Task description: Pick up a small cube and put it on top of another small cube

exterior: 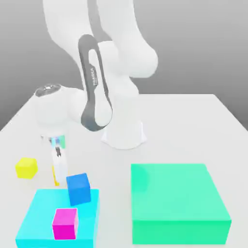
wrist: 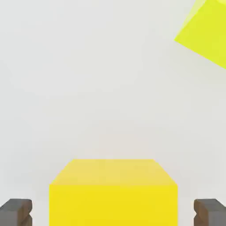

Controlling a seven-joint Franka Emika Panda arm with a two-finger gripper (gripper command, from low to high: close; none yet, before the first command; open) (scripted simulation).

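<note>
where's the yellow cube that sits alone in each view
Exterior view: lone cube near the exterior view's left edge.
Hand view: lone cube tilted, cut off by the frame.
Shared landmark: second yellow cube, at the gripper.

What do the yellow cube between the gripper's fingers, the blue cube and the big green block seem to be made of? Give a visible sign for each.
These are simulator renders, so material is a guess.
Yellow cube: matte plastic, perhaps; flat uniform colour, no glare or grain.
Blue cube: the same matte look, with sharp edges.
Green block: smooth, possibly plastic or painted; even colour, with a faint soft sheen on top.
</note>
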